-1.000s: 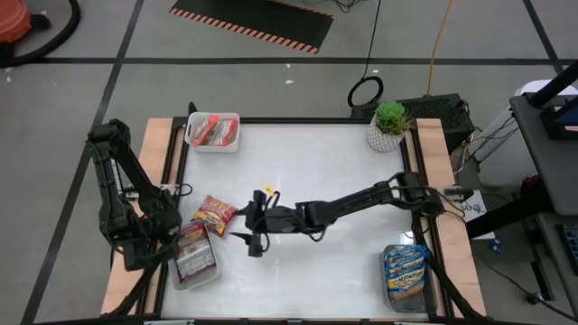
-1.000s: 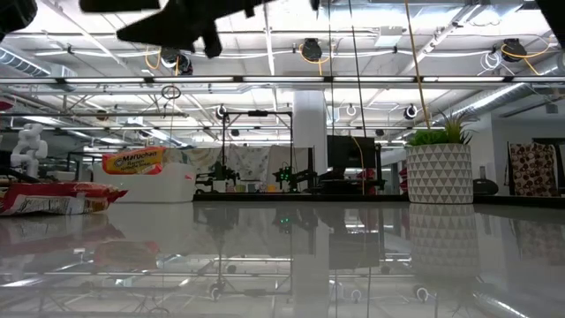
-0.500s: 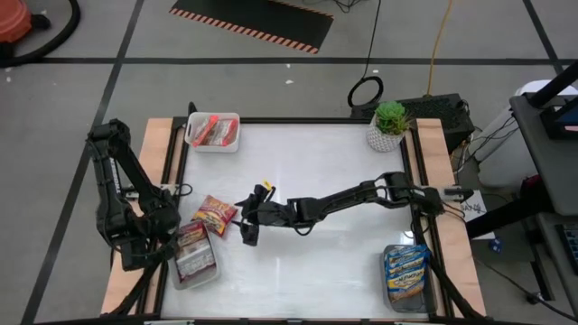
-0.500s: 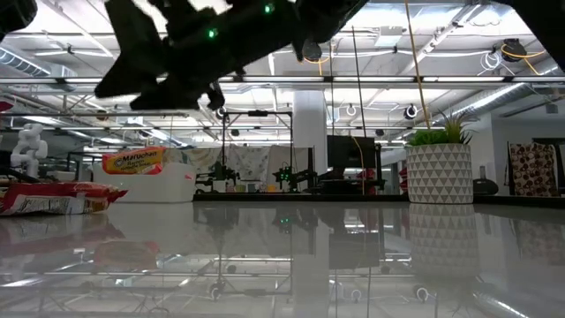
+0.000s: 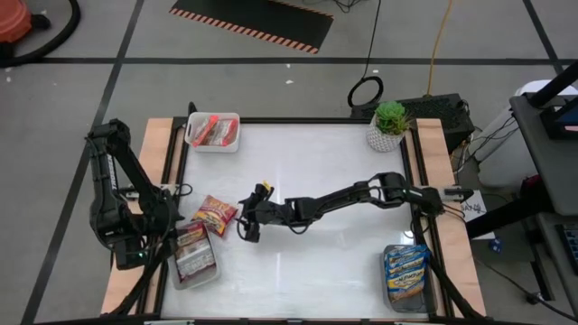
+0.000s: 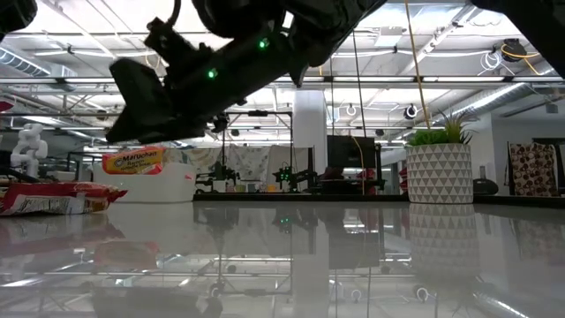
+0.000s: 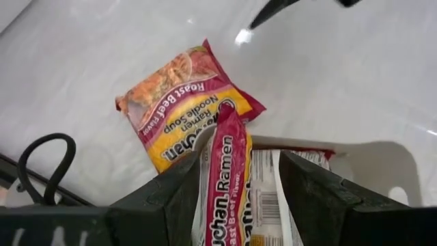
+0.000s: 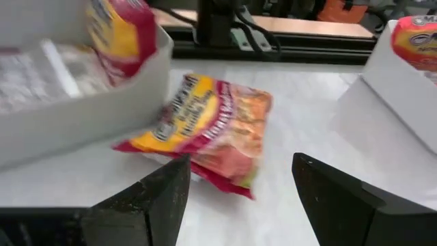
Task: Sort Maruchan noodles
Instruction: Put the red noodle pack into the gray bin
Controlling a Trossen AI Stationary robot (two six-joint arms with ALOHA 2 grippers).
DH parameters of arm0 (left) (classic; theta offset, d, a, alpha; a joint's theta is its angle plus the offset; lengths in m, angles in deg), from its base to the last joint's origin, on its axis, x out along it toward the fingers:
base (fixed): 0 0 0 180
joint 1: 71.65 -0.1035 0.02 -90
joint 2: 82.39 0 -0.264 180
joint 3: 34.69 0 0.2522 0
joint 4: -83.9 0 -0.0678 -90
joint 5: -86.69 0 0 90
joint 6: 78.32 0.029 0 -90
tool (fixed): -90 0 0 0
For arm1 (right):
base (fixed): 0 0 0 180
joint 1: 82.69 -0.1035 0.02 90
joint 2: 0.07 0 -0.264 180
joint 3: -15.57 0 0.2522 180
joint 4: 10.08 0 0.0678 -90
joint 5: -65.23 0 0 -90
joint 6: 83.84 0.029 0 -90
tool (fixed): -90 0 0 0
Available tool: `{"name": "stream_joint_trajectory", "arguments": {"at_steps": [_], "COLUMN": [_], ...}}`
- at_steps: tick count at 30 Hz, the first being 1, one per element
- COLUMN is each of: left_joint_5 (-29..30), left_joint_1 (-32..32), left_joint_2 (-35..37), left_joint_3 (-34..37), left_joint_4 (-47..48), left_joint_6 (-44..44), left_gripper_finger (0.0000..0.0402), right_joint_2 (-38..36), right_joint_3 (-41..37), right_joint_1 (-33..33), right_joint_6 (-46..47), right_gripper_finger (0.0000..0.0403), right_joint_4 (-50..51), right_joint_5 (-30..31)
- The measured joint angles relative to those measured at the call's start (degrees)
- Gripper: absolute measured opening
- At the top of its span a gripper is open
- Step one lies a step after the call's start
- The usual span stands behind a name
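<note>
Dark red and yellow, a roast beef ramen packet point(image 5: 216, 214) is lying flat on the white table point(image 5: 343, 262), one corner tucked beside a bin point(image 5: 195, 255) of matching packets at the left edge. Only the high view is showing all three bins: a second one point(image 5: 213, 132) with orange-red packets at the far left corner and a third point(image 5: 405, 276) with blue packets near the right. The right wrist view is revealing the right gripper point(image 8: 235, 198), fingers spread wide and empty, just short of the loose packet. The left gripper point(image 7: 235, 198) is hovering part-open above the near bin, pinching nothing.
</note>
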Motion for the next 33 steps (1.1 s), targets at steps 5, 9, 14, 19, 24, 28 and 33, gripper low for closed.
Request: {"name": "stream_joint_trajectory", "arguments": {"at_steps": [5,9,14,19,24,28,33], "left_joint_5": [0.9,2.2,2.7,2.4,2.2,2.2,2.2], "left_joint_1": [0.0,0.0,0.0,0.0,0.0,0.0,0.0], "left_joint_2": [-0.1,-0.4,-2.8,-4.1,-4.2,-4.2,-4.2], "left_joint_3": [0.0,0.0,0.0,0.0,0.0,0.0,0.0], "left_joint_4": [-0.6,-2.9,-4.8,-6.3,-7.0,-7.0,-7.1], "left_joint_6": [-1.8,-2.7,-2.4,-1.7,-1.5,-1.5,-1.3], "left_gripper_finger": [0.0205,0.0205,0.0205,0.0205,0.0205,0.0205,0.0205], "right_joint_2": [1.1,3.9,6.2,8.3,10.4,12.1,13.0], "right_joint_3": [-0.1,-0.1,-0.1,0.0,0.0,0.1,0.1], "right_joint_1": [1.4,3.0,4.9,6.6,7.3,7.3,7.3], "right_joint_6": [-2.2,-1.3,-0.9,-1.0,-2.2,-4.1,-4.5], "right_gripper_finger": [0.0251,0.0251,0.0251,0.0251,0.0251,0.0251,0.0241], "right_joint_4": [0.6,-1.2,-6.3,-9.4,-10.2,-13.4,-16.4], "right_joint_5": [-2.0,-6.1,-10.3,-15.0,-18.8,-19.5,-19.6]}}
